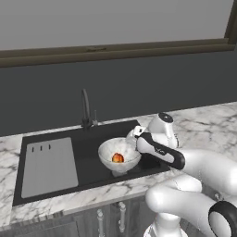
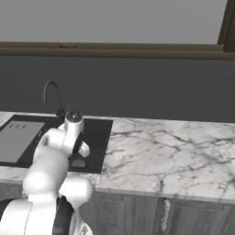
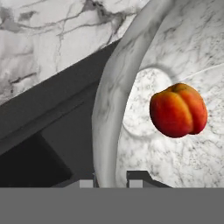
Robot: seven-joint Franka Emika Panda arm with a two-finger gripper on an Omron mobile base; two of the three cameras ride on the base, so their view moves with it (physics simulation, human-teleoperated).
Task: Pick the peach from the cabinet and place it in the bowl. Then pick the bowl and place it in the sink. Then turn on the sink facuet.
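- At the bowl's rim, the claw [image 3: 112, 177] is pinched shut on the bowl [image 1: 118, 155], with one tip on each side of the thin wall, as the hand view shows.
- Inside the bowl sits the peach [image 1: 118, 158]. It rests low down near the middle and does not touch the claw.
- Under the bowl is the sink [image 1: 88, 152], a black basin. The bowl looks to be over the right part of the basin, but whether it is resting on the bottom or held just above it is hard to tell.
- Beside it, on the left, lies the pale drainboard [image 1: 50, 165] with three slots.
- Behind the basin stands the sink facuet [image 1: 85, 109], tall and curved, well apart from the claw.
- All around is the marble bench [image 2: 165, 156].
- The bowl looks hard and smooth, so it may slip. It could crack if dropped.
- Holding it by the rim is a good place, but the bowl may tip to one side.
- The peach is round and can roll, so the bowl should stay level.
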